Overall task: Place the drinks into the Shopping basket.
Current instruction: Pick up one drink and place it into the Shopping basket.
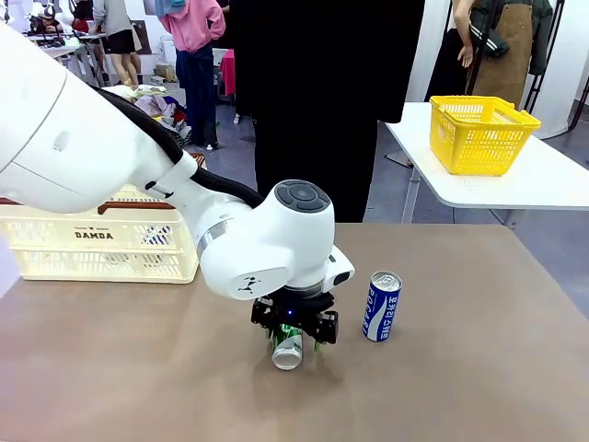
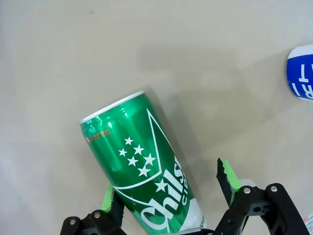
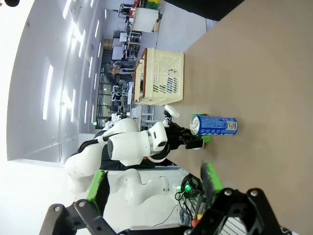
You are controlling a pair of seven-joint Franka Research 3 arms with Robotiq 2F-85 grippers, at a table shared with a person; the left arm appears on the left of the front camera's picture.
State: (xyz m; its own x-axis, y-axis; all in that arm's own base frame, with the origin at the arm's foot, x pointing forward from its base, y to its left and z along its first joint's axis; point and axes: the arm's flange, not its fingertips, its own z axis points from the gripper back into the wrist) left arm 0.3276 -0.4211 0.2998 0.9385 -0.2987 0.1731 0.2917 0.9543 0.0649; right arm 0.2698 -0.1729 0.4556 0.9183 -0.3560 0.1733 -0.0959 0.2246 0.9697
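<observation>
A green can (image 1: 287, 348) with white print appears to lie on its side on the brown table, one silver end toward the robot. My left gripper (image 1: 293, 333) hangs over it, open, and the left wrist view has the green can (image 2: 142, 161) running between the two green pads of the left gripper (image 2: 168, 191), with a gap at the right pad. A blue can (image 1: 382, 307) stands upright just to its right; the blue can (image 2: 301, 73) is cut by the picture edge. The cream Shopping basket (image 1: 101, 247) sits at the table's far left. My right gripper (image 3: 152, 183) is open and holds nothing.
A person in black stands at the far side of the table. A yellow mesh basket (image 1: 479, 133) rests on a separate white table at the back right. In the right wrist view, the blue can (image 3: 215, 125) and the Shopping basket (image 3: 164, 78) lie farther off.
</observation>
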